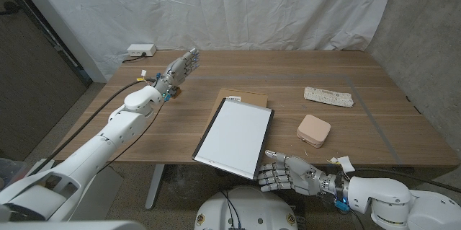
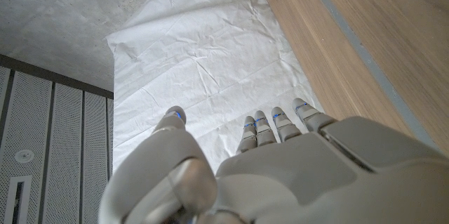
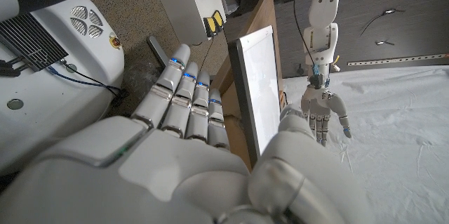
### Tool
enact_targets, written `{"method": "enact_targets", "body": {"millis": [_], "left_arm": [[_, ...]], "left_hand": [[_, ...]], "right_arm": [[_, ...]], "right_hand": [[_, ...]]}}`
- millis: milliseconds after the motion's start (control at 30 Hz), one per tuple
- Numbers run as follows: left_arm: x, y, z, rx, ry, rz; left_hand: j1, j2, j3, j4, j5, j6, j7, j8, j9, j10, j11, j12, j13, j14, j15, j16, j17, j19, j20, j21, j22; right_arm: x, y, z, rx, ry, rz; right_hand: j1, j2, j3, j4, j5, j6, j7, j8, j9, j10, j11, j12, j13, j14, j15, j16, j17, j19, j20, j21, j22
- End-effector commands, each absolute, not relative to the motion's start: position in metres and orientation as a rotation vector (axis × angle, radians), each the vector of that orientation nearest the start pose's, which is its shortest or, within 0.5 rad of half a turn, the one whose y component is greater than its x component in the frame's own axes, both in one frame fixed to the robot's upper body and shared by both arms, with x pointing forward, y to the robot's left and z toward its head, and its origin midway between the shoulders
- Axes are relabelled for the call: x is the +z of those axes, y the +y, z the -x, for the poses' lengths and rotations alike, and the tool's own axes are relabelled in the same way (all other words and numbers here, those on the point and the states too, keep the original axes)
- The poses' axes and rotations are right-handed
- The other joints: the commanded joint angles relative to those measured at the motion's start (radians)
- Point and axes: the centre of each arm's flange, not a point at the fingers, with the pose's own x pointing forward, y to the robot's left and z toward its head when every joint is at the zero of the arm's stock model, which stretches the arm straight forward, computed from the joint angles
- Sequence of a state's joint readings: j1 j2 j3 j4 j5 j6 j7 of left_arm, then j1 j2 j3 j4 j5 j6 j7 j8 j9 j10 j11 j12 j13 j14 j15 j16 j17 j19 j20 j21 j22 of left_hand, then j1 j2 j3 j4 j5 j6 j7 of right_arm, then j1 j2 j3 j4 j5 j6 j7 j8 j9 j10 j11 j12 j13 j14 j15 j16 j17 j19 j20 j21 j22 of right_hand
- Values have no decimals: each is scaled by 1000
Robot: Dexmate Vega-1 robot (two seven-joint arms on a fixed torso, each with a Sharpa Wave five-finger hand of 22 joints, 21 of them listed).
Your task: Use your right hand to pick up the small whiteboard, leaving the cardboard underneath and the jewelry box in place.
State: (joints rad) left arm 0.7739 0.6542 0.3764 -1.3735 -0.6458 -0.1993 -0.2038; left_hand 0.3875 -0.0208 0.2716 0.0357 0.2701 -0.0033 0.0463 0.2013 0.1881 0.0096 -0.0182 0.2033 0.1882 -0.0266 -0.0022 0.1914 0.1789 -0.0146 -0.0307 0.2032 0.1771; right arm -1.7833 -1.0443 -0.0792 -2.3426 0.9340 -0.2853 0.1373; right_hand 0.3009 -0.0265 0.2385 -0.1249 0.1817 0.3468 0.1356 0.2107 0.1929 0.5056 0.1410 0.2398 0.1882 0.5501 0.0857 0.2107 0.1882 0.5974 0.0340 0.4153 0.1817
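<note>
The jewelry box and a folded cloth are lying beside the whiteboard, apart from it. The right robot hand is hovering open and empty at the whiteboard's near edge; its wrist view is showing the cardboard underneath.

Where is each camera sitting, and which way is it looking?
Head view: up on the robot's head, looking down at the table, whiteboard and both arms.
Left wrist view: behind the left hand, facing the white curtain.
Right wrist view: behind the right hand, facing the whiteboard's edge.
Shared: head and right wrist views both show the whiteboard and left hand.
</note>
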Motion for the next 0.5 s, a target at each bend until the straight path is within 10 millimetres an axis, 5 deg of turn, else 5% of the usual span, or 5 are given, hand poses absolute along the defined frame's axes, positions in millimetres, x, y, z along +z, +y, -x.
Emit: {"method": "enact_targets", "body": {"millis": [33, 500], "left_arm": [[26, 308, -640, -357, -599, -158], [23, 309, -643, -362, -597, -149]], "left_hand": [[10, 2, -2, -2, -2, 3, 2, -2, 2, -1, -1, 0, 3, -5, 4, -3, 6, 0, -27, -2, 3], [11, 3, -4, -2, -3, 5, 1, -1, 2, -2, 1, -1, 3, -5, 4, -3, 6, -1, -27, -2, 3]], "right_arm": [[-203, -190, -386, 840, 132, 77], [-205, -182, -390, 860, 137, 71]], "right_hand": [[0, -4, -2, -2, 5, 7, 0, 0, 5, 6, 0, -2, 2, 2, -2, -3, 3, 1, -4, -2, 1], [3, -2, -1, -3, 5, 8, -2, -1, 5, 7, -2, -3, 3, 2, -2, -5, 3, 1, -3, -6, 1]]}}
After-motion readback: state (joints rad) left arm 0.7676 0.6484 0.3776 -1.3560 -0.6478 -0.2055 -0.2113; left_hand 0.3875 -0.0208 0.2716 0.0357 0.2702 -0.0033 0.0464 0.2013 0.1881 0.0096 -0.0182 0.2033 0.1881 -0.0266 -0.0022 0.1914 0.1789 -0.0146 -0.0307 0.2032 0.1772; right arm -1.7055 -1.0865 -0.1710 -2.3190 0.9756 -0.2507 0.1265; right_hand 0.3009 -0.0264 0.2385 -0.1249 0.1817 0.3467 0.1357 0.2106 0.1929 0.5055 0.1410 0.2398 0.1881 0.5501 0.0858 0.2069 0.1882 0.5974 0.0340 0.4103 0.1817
